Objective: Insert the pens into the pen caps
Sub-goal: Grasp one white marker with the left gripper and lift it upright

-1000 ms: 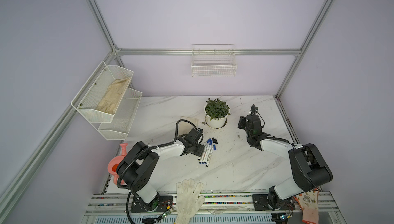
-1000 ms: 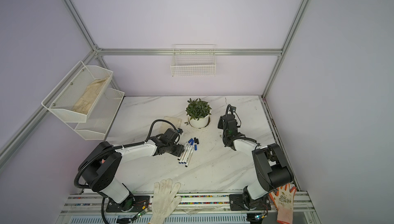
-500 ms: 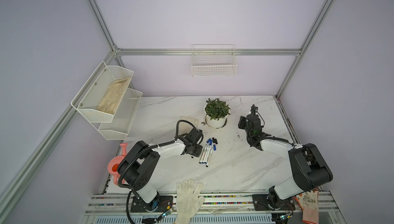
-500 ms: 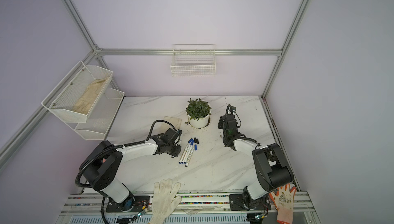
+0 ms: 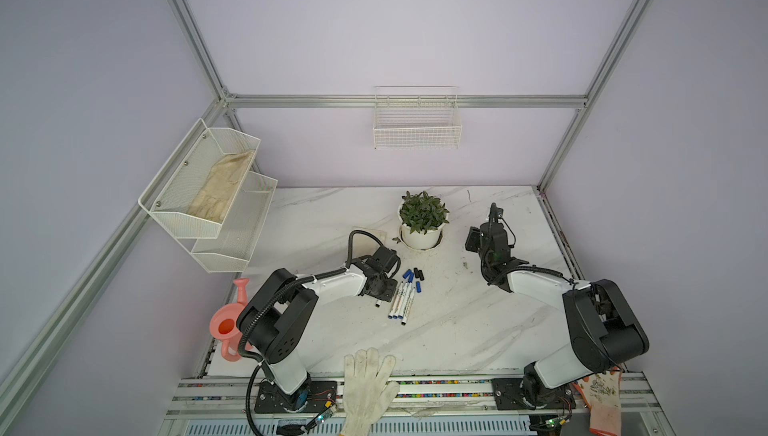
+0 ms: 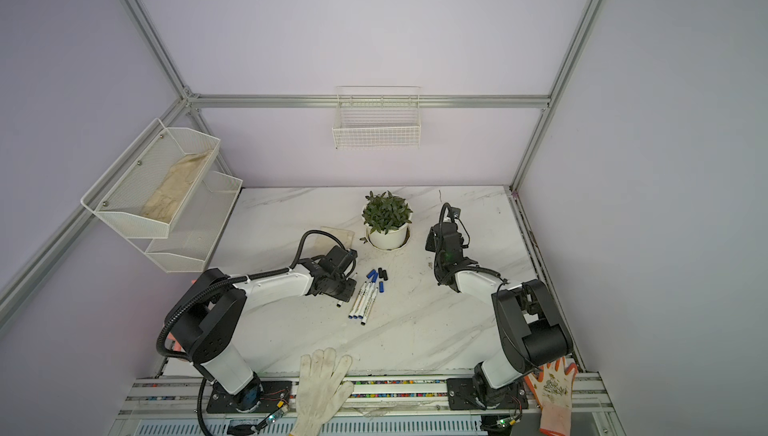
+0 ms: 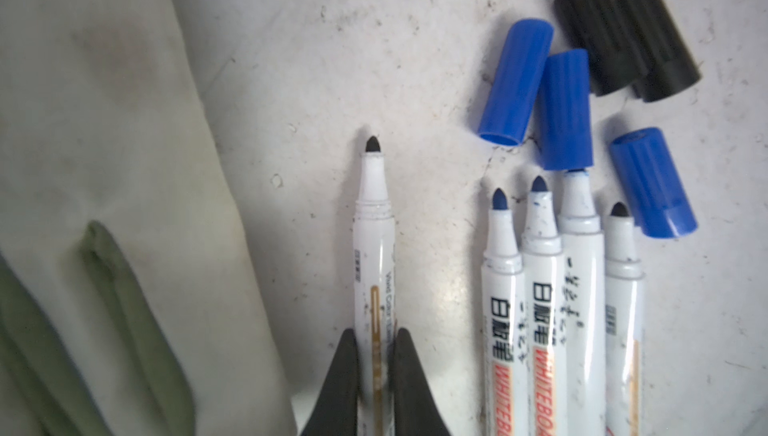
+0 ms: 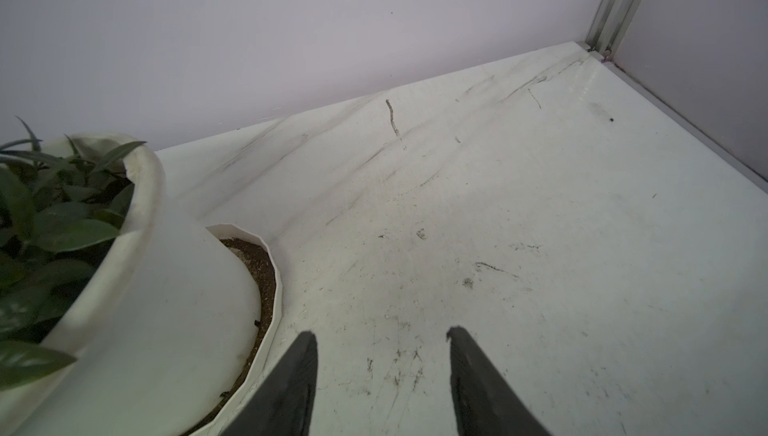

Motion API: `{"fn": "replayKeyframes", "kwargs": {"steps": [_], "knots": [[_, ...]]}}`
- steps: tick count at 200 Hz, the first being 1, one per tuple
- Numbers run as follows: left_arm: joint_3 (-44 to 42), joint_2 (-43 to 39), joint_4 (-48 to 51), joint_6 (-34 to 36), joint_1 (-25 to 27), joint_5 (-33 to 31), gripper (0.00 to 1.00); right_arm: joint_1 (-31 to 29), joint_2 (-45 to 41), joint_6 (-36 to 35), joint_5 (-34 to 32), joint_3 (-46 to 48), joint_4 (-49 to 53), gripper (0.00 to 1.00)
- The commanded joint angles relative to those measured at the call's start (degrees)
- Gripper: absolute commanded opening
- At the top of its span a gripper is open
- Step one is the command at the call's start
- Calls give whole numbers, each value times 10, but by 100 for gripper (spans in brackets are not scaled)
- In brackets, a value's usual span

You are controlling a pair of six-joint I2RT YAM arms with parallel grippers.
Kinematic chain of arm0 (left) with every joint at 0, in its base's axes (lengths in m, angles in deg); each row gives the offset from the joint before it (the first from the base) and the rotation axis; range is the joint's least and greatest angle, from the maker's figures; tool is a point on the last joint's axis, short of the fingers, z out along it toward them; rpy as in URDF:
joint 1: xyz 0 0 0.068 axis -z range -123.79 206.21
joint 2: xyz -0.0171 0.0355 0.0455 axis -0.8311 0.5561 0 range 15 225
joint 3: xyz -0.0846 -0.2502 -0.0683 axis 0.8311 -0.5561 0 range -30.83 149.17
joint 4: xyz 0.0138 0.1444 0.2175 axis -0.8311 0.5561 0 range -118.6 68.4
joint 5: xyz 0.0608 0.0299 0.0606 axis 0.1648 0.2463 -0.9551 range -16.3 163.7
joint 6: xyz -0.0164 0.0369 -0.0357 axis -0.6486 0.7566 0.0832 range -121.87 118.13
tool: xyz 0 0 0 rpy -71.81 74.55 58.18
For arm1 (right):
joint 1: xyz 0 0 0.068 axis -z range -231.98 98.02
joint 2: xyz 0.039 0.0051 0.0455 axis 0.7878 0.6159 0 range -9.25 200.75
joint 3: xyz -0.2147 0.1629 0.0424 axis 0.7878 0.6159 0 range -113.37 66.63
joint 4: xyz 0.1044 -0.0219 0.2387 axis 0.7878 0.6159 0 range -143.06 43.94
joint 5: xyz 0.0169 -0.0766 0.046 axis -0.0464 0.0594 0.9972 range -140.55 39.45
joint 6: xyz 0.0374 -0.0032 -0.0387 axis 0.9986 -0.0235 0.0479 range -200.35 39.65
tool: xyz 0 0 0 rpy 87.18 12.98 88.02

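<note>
We see the white marble desk [image 5: 478, 330] filling the lower half of both top views. The task's things are bunched just below the centre of the frame, where either arm can reach them. The potted plant [image 5: 422, 222] stands above that bunch.

To the plant's right, the right claw [image 8: 381, 334] hangs over bare desk, its jaws about half apart with nothing between them. We judge that it waits clear of the work until a cap is needed.

The left claw [image 7: 376, 342] sits low at the left edge of the bunch, clamped narrow across the barrel of the held pen [image 7: 374, 247]. That pen lies apart from the rest, and the grip on the barrel leaves its black tip free to enter a cap. We cannot tell whether it is lifted off the desk.

The other 4 pens [image 7: 540, 288] lie side by side, touching, with their tips toward the plant. The 5 pen caps [image 5: 413, 278] lie just beyond those tips: 3 blue caps [image 7: 565, 110] and 2 black caps [image 7: 623, 35]. None is seated on a pen. We judge that a black cap matches the held pen.
</note>
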Motion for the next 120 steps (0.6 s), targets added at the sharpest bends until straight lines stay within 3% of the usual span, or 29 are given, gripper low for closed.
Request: {"fn": "replayKeyframes", "kwargs": {"steps": [1,32,53,120], "knots": [[59,-27,-9,32,2,28,0,-11,-28,20,33,-13,24,50],[52,-73,-96,60,-6,137,0,-68,-49,30,182,-10,-4,48],[49,-77,-136,61,-8,194,0,-118,-41,33,246,-28,-10,48],[-4,-111,-247,39,-6,155,0,-142,31,94,312,-53,-59,49]]}}
